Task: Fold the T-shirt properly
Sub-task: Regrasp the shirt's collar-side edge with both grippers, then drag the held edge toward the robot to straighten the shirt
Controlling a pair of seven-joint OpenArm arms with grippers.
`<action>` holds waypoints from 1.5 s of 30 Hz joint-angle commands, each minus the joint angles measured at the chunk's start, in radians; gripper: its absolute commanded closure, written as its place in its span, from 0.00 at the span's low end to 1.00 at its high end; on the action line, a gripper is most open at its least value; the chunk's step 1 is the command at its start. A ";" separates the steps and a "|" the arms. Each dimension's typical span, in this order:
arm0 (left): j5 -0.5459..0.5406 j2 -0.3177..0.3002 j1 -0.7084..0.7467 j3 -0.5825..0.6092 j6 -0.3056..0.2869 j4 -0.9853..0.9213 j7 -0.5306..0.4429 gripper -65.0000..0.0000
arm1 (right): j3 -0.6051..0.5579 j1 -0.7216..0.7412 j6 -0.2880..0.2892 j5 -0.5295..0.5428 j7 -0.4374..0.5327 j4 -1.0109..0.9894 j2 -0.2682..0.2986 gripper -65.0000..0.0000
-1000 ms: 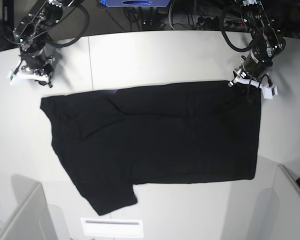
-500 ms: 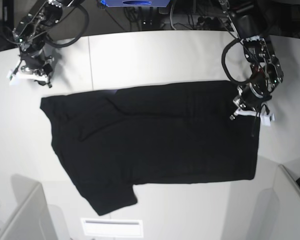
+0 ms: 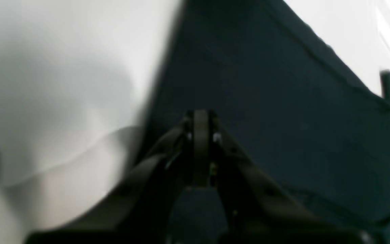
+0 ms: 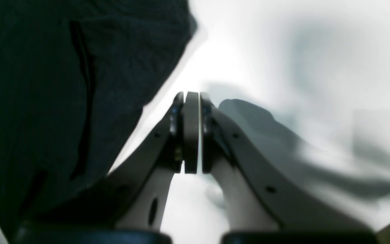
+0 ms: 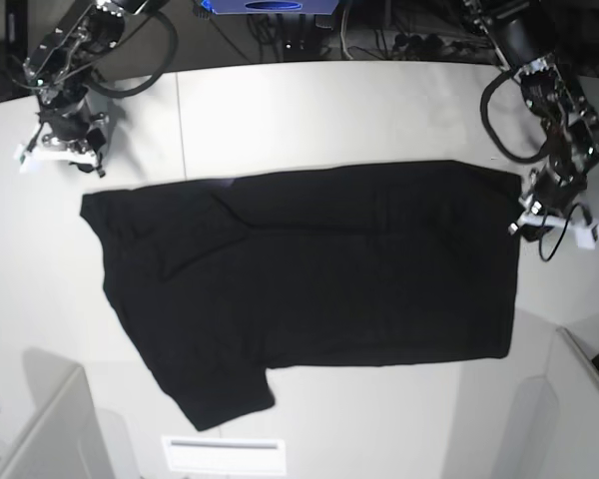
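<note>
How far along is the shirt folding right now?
Done: the T-shirt lies spread on the table, one long side seemingly folded over. In hand: nothing; left gripper shut at its edge, right gripper shut off the cloth. Left: remaining folds.

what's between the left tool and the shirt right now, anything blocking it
Nothing visible. The left tool, shut, sits right at the T-shirt's edge with only bare white table around it. The cloth lies spread flat with no other thing on it or beside that edge.
</note>
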 commanded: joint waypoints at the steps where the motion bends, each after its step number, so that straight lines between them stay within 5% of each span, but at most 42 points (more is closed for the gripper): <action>1: -0.013 -0.007 0.032 -0.027 -0.005 0.058 -0.011 1.00 | 0.001 0.012 0.009 0.015 -0.011 0.024 0.008 1.00; 3: -0.026 0.017 0.109 -0.070 -0.005 0.116 -0.013 1.00 | 0.005 0.032 0.009 0.015 -0.051 0.024 0.008 0.94; 7: -0.208 0.039 0.238 -0.170 -0.005 0.144 -0.013 0.99 | 0.001 0.040 0.009 0.015 -0.067 0.022 0.006 0.61; 10: -0.311 0.040 0.299 -0.196 -0.005 0.126 -0.016 0.65 | 0.001 0.041 0.009 0.015 -0.062 0.022 0.006 0.46; 13: -0.334 0.040 0.309 -0.199 -0.005 0.038 -0.018 0.26 | 0.001 0.043 0.011 0.015 -0.059 0.016 0.006 0.43; 16: -0.335 0.040 0.280 -0.193 -0.013 -0.043 -0.019 0.06 | 0.001 0.056 0.011 0.015 -0.059 0.015 0.006 0.43; 21: -0.332 0.040 0.223 -0.193 -0.120 -0.131 -0.019 0.14 | 0.008 0.089 0.011 0.011 -0.058 -0.027 0.006 0.43; 30: -0.328 0.042 0.154 -0.184 -0.119 -0.220 -0.019 0.19 | 0.001 0.149 0.002 0.006 0.025 -0.191 0.031 0.43; 39: -0.151 0.106 0.075 -0.167 -0.119 -0.230 -0.019 0.20 | -0.001 0.195 0.002 0.006 0.048 -0.274 0.057 0.43; 42: -0.150 0.109 0.074 -0.167 -0.119 -0.229 -0.019 0.38 | -0.001 0.199 0.003 0.006 0.053 -0.298 0.072 0.46; 45: -0.150 0.103 0.072 -0.167 -0.119 -0.227 -0.019 0.70 | -0.001 0.201 0.009 0.008 0.053 -0.330 0.088 0.65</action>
